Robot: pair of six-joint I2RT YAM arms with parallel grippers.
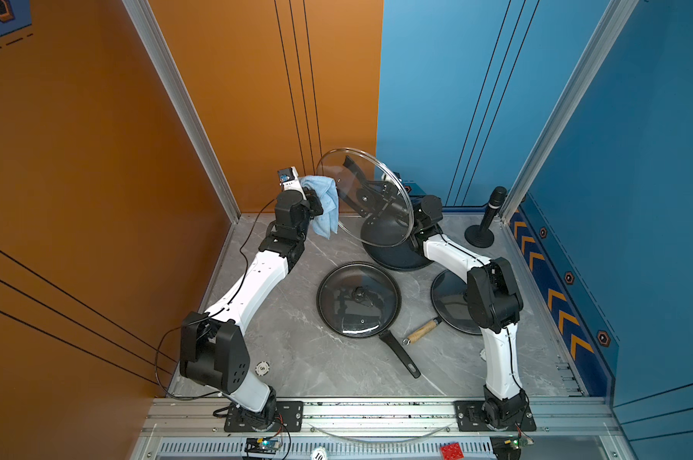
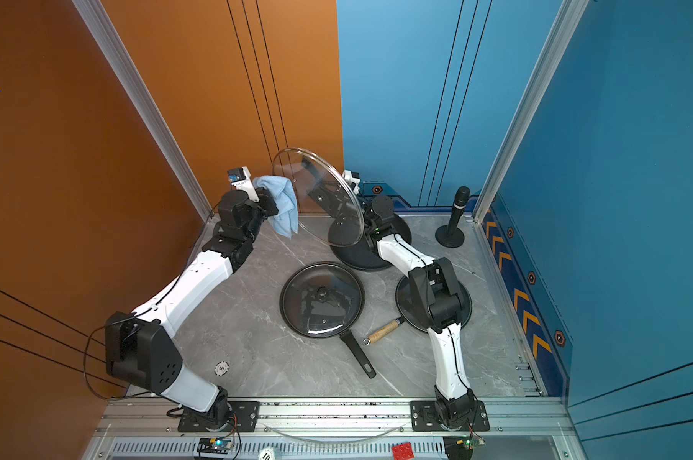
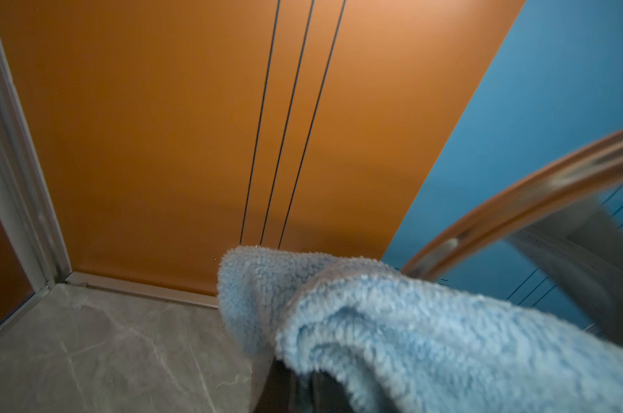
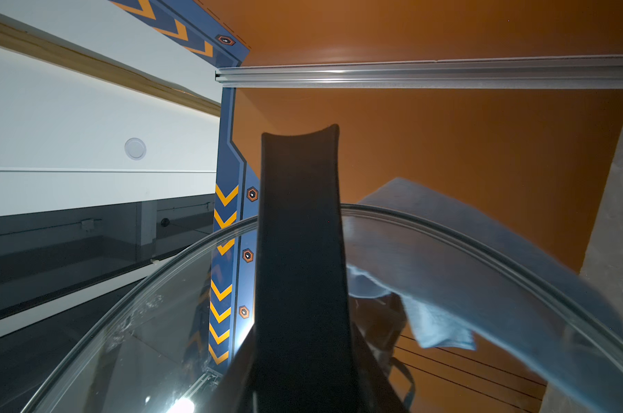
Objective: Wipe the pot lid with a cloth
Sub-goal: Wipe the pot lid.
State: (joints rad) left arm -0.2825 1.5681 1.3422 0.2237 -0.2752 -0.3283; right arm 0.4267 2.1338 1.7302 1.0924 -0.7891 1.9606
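In both top views the glass pot lid (image 1: 350, 223) (image 2: 317, 217) stands raised on edge above the back of the table. My right gripper (image 1: 376, 195) (image 2: 332, 196), seen through the glass, is shut on its black handle (image 4: 299, 250). My left gripper (image 1: 313, 201) (image 2: 271, 203) is shut on the light-blue cloth (image 1: 324, 203) (image 2: 284, 201), which hangs bunched at the lid's left rim. In the left wrist view the cloth (image 3: 410, 329) covers the fingers (image 3: 292, 389), with the lid rim (image 3: 517, 203) just beyond. Through the glass (image 4: 152, 339) the right wrist view shows the cloth (image 4: 442, 318).
A black frying pan with its own glass lid (image 1: 358, 298) lies mid-table, its handle (image 1: 402, 356) pointing forward. A dark pan (image 1: 392, 257) sits below the raised lid. A wooden-handled pan (image 1: 452, 306) lies under the right arm. A microphone stand (image 1: 486, 227) is at back right.
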